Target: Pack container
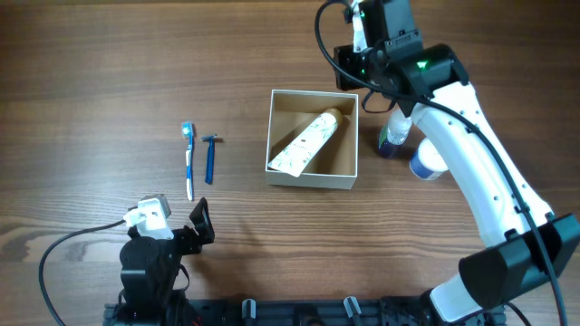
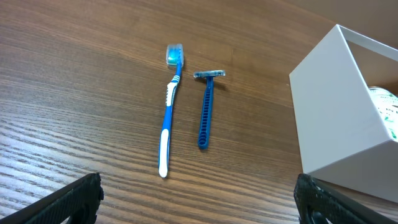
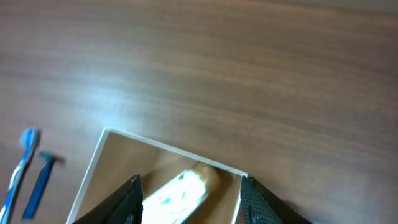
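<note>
- Container (image 1: 313, 178): square, shallow box with white outer walls and a brown inside, open top, sitting flat mid-table.
- Tube (image 1: 308, 141) lies inside the container on a diagonal, tan cap toward the far right corner. It is white with greenish print that is too blurred to read in any view.
- Right gripper (image 3: 189, 182): claws apart and holding nothing. It hovers over the far edge of the container, with the cap end of the tube showing between the two black fingers (image 3: 127, 200).
- Left gripper (image 2: 198, 184): claws wide apart and empty, low over bare table at the near left. Only its fingertips (image 2: 71, 200) show, at the bottom corners of the wrist view.
- Toothbrush (image 1: 188, 161): blue and white with a clear blue cap over the head, lying flat to the left of the container, head pointing away. No brand is legible.
- Razor (image 1: 210, 158): blue disposable type, just beside the toothbrush on its right and parallel to it, not touching.
- Small bottle (image 1: 396, 136) stands just right of the container, partly hidden by the right arm. Label can't be read.
- Round blue-and-white jar (image 1: 424, 164) is near the bottle and also partly under the arm, with no text visible.
- Wood-grain table (image 1: 109, 81).
</note>
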Controlling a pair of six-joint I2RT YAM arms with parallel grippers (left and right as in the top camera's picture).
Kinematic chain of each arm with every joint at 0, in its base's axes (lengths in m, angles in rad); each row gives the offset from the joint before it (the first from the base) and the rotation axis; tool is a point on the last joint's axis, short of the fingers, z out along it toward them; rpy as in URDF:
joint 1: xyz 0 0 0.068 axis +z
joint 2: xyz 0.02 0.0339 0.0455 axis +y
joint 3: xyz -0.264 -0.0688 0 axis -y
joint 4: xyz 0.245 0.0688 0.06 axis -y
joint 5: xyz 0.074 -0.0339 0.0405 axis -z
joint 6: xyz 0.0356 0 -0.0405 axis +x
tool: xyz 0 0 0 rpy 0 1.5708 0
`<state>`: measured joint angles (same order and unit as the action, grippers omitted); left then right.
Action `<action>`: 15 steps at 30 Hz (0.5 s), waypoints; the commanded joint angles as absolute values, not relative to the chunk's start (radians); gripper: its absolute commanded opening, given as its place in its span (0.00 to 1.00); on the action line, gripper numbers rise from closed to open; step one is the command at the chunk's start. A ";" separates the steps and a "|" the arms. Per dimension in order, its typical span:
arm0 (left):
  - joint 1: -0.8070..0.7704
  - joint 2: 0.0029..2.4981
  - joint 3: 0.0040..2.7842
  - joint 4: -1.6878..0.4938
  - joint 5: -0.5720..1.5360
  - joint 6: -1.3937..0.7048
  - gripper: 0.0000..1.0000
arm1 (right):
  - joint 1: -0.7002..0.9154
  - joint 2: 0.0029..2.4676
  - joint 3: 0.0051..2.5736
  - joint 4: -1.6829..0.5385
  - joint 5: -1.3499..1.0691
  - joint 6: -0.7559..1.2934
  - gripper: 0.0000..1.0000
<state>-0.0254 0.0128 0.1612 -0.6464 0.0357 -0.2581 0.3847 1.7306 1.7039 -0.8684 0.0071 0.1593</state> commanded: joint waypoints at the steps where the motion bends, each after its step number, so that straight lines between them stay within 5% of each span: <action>1: -0.031 0.003 0.157 -0.643 0.033 -0.270 1.00 | 0.377 1.708 1.706 -0.883 -0.034 0.196 0.51; 15: -0.031 0.003 0.157 -0.643 0.033 -0.270 1.00 | 0.361 1.694 1.706 -1.110 -0.292 0.195 0.52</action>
<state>-0.0254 0.0128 0.1612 -0.6464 0.0353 -0.2581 0.2947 1.7210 1.7042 -1.0420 -0.2066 0.2195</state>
